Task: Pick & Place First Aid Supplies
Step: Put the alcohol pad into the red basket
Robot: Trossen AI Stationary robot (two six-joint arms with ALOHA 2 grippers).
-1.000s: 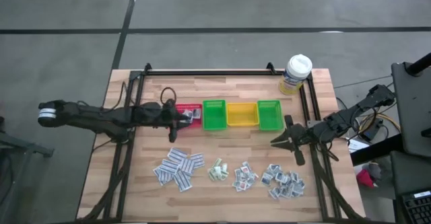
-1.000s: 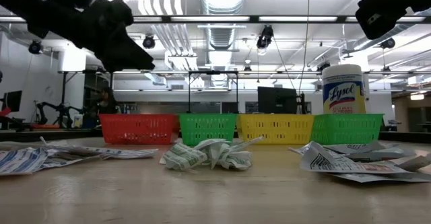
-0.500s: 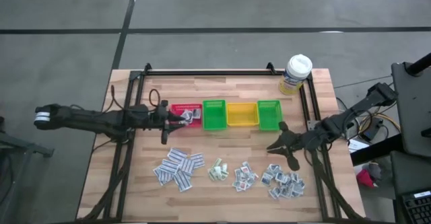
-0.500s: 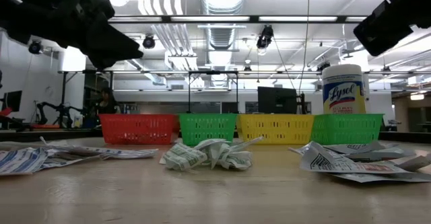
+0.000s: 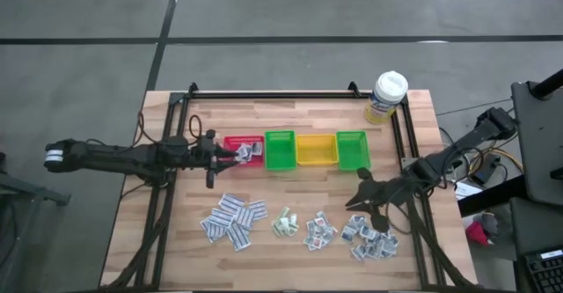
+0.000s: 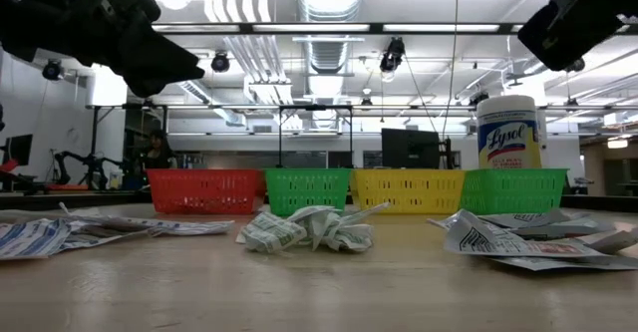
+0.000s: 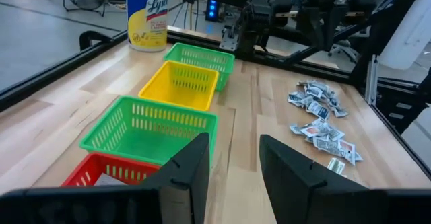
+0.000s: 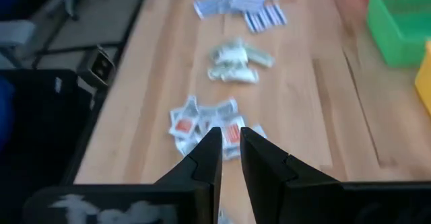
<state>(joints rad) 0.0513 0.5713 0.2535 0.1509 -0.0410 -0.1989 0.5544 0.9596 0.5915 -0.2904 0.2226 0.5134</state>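
Here, supplies: small flat white paper packets (image 5: pixel 233 220) lie in four loose heaps along the front edge of the wooden surface (image 5: pixel 290 117), the striped strips nearest the left corner, the squarish ones (image 5: pixel 369 238) toward the right.
Right hand (image 5: pixel 355 201): hovers well above the table, behind the right-most heap, fingers (image 8: pixel 202 158) nearly pressed together with a slim gap, pinching nothing.
Left hand (image 5: pixel 214 154): hangs beside the red plastic bin (image 5: pixel 244 143), fingers (image 7: pixel 190 167) spread, empty.
Bins: red, green (image 5: pixel 280 150), yellow (image 5: pixel 316 150), green (image 5: pixel 352 150), side by side mid-surface.
Bottle: white-capped, yellow-labelled (image 5: pixel 386 97), by the back right corner.
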